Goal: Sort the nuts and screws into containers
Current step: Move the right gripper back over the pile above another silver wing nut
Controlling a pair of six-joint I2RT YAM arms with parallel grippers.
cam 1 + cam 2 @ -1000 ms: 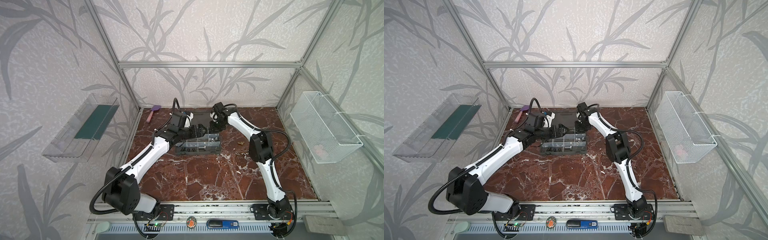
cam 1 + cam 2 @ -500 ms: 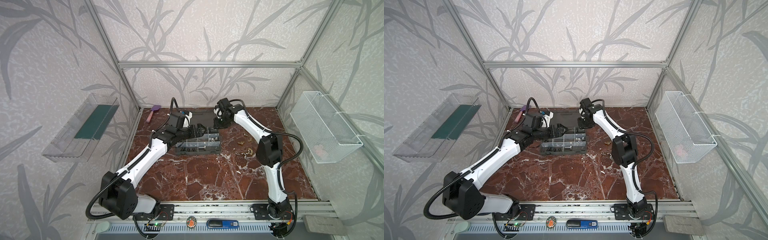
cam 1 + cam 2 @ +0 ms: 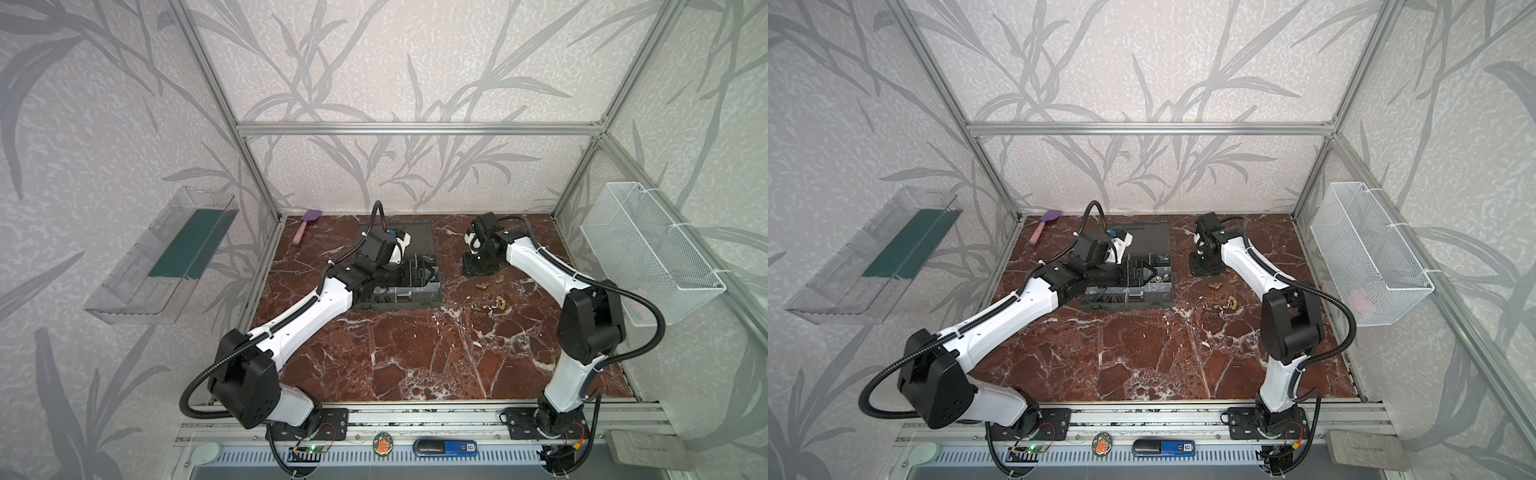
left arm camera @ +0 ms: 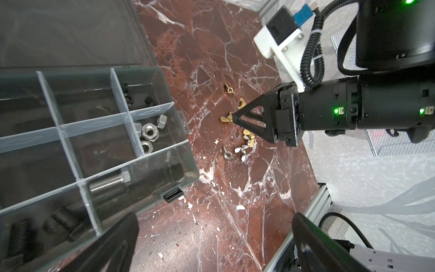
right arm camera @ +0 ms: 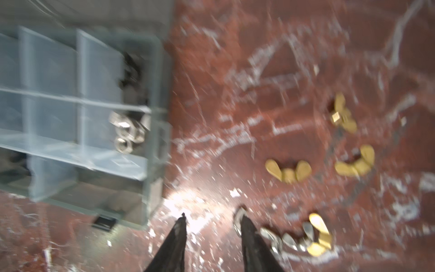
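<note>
The dark grey organizer case (image 3: 432, 291) (image 3: 1165, 297) lies open at the middle back. In the left wrist view its clear-walled containers (image 4: 58, 124) hold silver hex nuts (image 4: 148, 134), small black screws (image 4: 128, 94) and larger bolts (image 4: 108, 183). Brass and silver wing nuts (image 3: 498, 305) (image 4: 249, 139) (image 5: 288, 170) lie loose on the marble to the right of the case. My left gripper (image 3: 419, 270) (image 4: 215, 235) hangs wide open over the case's right end. My right gripper (image 3: 478, 266) (image 5: 213, 226) is open above the table, with one fingertip (image 5: 246, 226) beside a silver wing nut (image 5: 238, 217). Nothing is between its jaws.
The case's lid (image 3: 417, 235) lies flat behind it. A purple and pink spatula (image 3: 305, 226) rests at the back left. A clear tray (image 3: 166, 257) hangs on the left wall and a white wire basket (image 3: 648, 249) on the right wall.
My right arm has swung right, from over the case to the wing nuts on the table, and its jaws have parted wider. The left arm has shifted only slightly.
</note>
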